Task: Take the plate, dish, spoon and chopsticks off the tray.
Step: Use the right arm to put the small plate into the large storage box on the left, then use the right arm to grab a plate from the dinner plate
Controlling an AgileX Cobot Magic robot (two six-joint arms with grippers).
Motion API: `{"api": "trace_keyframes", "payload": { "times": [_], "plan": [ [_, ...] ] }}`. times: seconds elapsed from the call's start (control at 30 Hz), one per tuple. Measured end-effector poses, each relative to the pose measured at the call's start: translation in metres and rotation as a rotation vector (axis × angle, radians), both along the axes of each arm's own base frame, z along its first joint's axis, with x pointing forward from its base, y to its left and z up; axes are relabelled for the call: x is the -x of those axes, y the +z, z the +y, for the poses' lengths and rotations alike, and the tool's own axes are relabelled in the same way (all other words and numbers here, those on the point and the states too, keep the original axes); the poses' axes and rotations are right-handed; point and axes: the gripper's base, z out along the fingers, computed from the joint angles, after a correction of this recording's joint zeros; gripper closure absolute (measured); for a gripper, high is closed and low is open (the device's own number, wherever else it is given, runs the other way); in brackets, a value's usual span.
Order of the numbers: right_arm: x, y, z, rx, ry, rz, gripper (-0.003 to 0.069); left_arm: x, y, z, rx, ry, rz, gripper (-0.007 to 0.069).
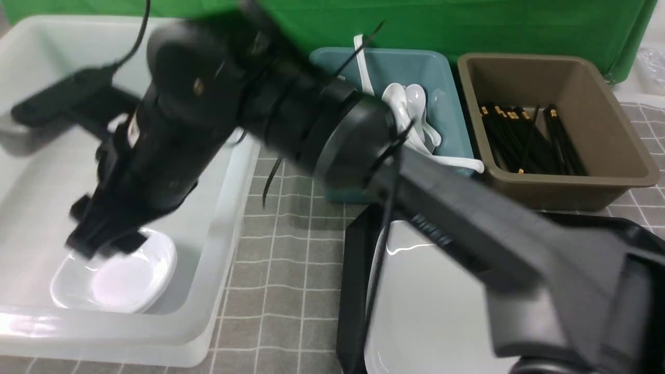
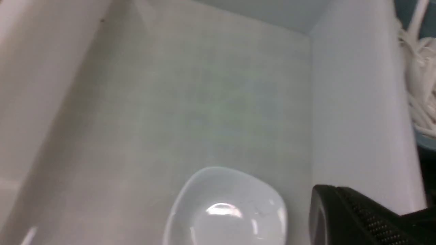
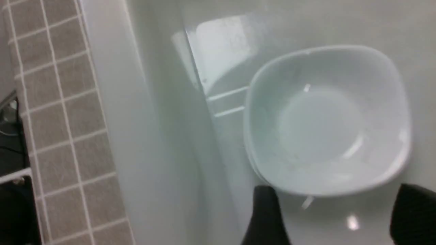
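Presently, step in hand: dish drop-off, judged all but done.

Near: plate [image 1: 431,311], large, white, lying on the tray [image 1: 353,291], partly hidden under the right arm. It is not yet cleared and is likely the next piece. The next move calls for the right arm to rise clear of the bin wall, swing right, and take the plate by its shallow, glossy rim, which may slip.

Left of tray: dish [image 3: 327,122], small, white, upright on the floor of the bin [image 1: 228,218], near its front. Right gripper [image 3: 337,190] just above it, jaws spread wide, pinching nothing.

Left gripper [image 2: 344,217]: one black finger shows in its wrist view; its jaws are shut on nothing.

Surface: tabletop [image 1: 291,270], grey cloth with a white grid, between bin and tray.

Farther: teal box [image 1: 441,78] of white spoons [image 1: 410,109]. Beside it, tub [image 1: 597,104], brown, holding chopsticks [image 1: 530,140]. Whether any spoon or sticks remain on the tray is hidden.

Rear: green backdrop [image 1: 467,21].
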Motion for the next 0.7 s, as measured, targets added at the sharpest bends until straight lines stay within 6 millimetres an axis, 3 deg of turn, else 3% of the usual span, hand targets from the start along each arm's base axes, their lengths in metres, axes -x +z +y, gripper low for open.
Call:
{"api": "trace_keyframes", "payload": {
  "times": [0.03,0.07,0.1,0.13,0.23,0.37,0.4,0.57,0.6,0.7],
  "plan": [
    [-0.004,0.014,-0.009,-0.01,-0.032,-0.038,0.0258,-0.001,0.001,-0.006,0.007,-0.041,-0.012,0.0622],
    [-0.012,0.034,-0.026,-0.024,-0.086,-0.086,0.0362,-0.002,0.003,-0.019,0.02,-0.119,-0.03,0.0622],
    [-0.016,0.04,-0.033,-0.031,-0.11,-0.094,0.0396,-0.003,0.003,-0.021,0.026,-0.129,-0.033,0.0622],
    [-0.026,0.058,-0.054,-0.048,-0.173,-0.118,0.0525,-0.003,0.003,-0.035,0.029,-0.211,-0.04,0.0622],
    [-0.045,0.077,-0.095,-0.047,-0.279,-0.129,0.061,-0.001,0.003,-0.058,0.03,-0.339,-0.04,0.0622],
    [-0.062,0.084,-0.148,-0.005,-0.398,-0.1,0.0638,0.003,0.002,-0.092,0.044,-0.512,-0.037,0.0622],
    [-0.069,0.079,-0.177,0.034,-0.464,-0.062,0.064,0.002,-0.001,-0.107,0.05,-0.575,-0.03,0.0622],
    [-0.077,0.038,-0.271,0.175,-0.669,0.112,0.064,-0.005,-0.021,-0.158,0.042,-0.749,0.013,0.0622],
    [-0.078,0.031,-0.277,0.189,-0.685,0.132,0.064,-0.006,-0.022,-0.16,0.04,-0.754,0.014,0.0622],
    [-0.069,-0.002,-0.327,0.229,-0.804,0.241,0.064,-0.019,-0.036,-0.19,0.012,-0.802,0.018,0.0622]
  ]
}}
